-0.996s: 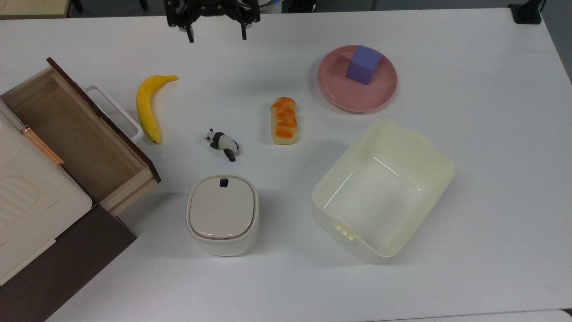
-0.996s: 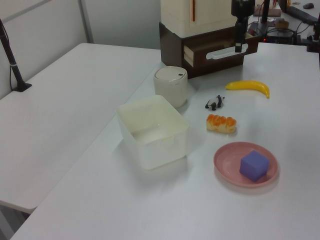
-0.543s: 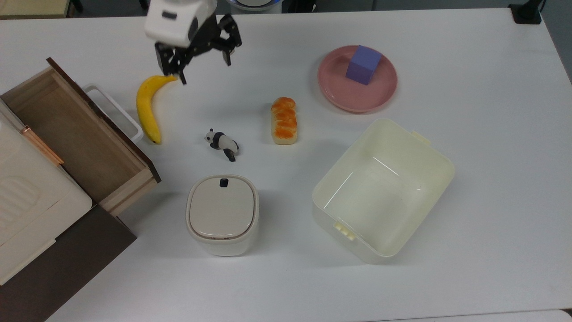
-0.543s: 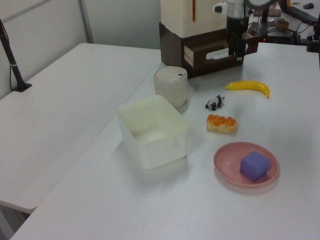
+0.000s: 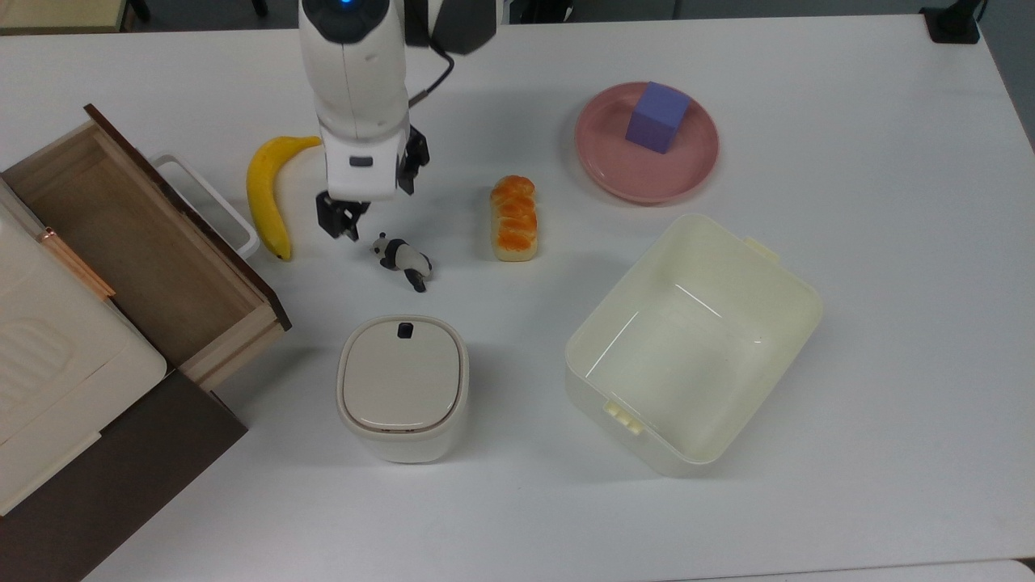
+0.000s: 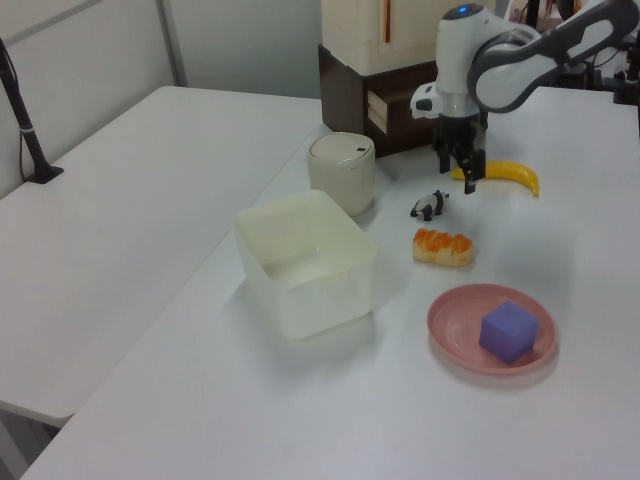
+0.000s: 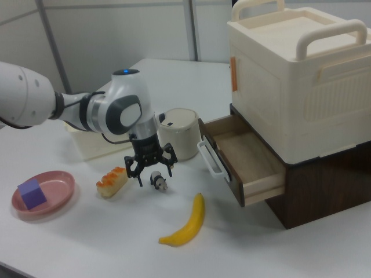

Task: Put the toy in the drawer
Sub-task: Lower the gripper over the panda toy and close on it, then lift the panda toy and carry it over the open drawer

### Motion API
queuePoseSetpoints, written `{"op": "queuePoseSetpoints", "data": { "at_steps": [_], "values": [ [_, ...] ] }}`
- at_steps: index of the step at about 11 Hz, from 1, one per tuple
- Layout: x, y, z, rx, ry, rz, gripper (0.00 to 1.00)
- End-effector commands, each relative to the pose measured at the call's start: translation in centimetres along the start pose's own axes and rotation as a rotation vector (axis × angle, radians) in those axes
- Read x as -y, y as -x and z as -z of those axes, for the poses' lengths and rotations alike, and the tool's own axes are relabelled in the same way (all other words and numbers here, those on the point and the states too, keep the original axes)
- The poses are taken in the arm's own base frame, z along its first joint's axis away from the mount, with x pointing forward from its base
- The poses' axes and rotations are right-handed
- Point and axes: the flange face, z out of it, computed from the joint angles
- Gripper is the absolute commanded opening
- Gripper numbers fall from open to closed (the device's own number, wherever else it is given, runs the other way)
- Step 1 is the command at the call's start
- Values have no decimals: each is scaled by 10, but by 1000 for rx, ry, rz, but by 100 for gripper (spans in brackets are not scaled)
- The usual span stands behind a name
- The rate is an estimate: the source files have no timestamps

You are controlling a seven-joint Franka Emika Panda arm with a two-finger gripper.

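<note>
Where the gripper (image 7: 155, 165) hangs with fingers spread, the toy (image 7: 158, 182) is in full view close by it; black-and-white, it is seen lying mid-table (image 5: 849, 121), well apart from the open drawer (image 5: 145, 242) at the edge.

no legible text, no labels, brands, nos. or signs on any obj, near or far

A lab — white worktables (image 6: 150, 160), partition walls (image 7: 116, 29), cabled equipment (image 6: 560, 45).
</note>
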Motion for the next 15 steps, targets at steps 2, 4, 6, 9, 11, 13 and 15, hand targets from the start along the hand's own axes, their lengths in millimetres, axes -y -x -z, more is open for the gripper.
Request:
{"op": "queuePoseSetpoints", "data": {
  "at_steps": [2, 4, 6, 9, 11, 13, 15],
  "values": [
    [0, -28, -42, -18, 75, 90, 81],
    [-4, -34, -48, -26, 81, 92, 51],
    [-9, -33, -31, -38, 100, 84, 21],
    [-12, -29, -1, -62, 137, 72, 13],
    [-5, -19, 41, -42, 126, 56, 13],
    [-14, -7, 104, -26, 133, 24, 14],
    [-41, 10, 150, -49, 187, -28, 14]
  ]
}}
